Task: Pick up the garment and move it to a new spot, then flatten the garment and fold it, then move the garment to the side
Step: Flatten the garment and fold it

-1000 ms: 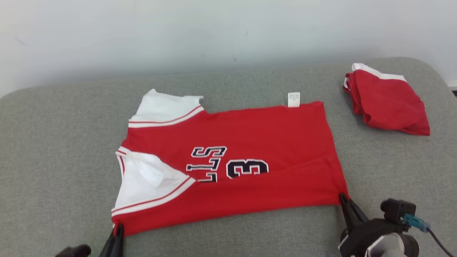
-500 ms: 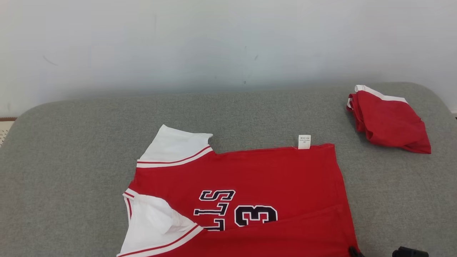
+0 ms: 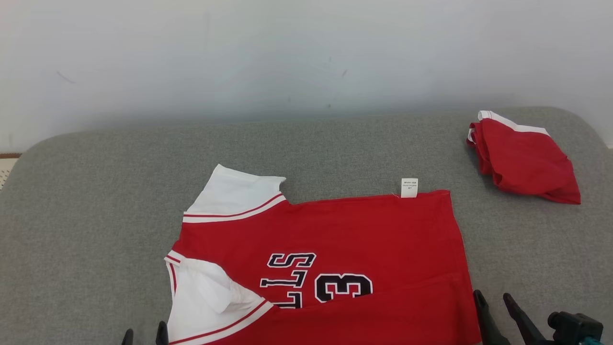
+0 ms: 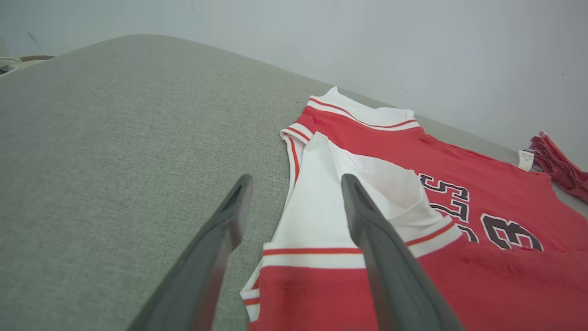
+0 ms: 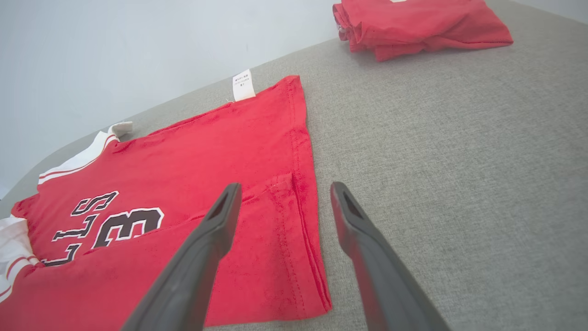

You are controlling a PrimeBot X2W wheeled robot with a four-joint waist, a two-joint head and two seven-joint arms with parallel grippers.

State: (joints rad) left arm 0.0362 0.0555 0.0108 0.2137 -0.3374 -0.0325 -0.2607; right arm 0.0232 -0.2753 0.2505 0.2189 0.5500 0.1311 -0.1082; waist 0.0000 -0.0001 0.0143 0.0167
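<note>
A red sports jersey point(image 3: 335, 230) with white sleeves lies spread flat on a grey fabric-covered bench point(image 3: 96, 191), in the near middle of the scene. Its collar end points left and its hem points right. Dark letters and the number 3 show on its front. The near long edge is folded over onto the body and covers part of the lettering. A small white label point(image 3: 409, 187) sticks out from the far edge.

The left gripper point(image 3: 144, 335) sits at the jersey's near left corner, released and holding nothing. In the left wrist view one finger stands over the grey fabric and the other over the white sleeve. The right gripper point(image 3: 492, 295) sits at the near right corner, also spread and empty, straddling the hem edge.

A second red garment point(image 3: 524, 160), folded, rests at the far right, well apart from the jersey. A pale wall point(image 3: 287, 57) rises behind.
</note>
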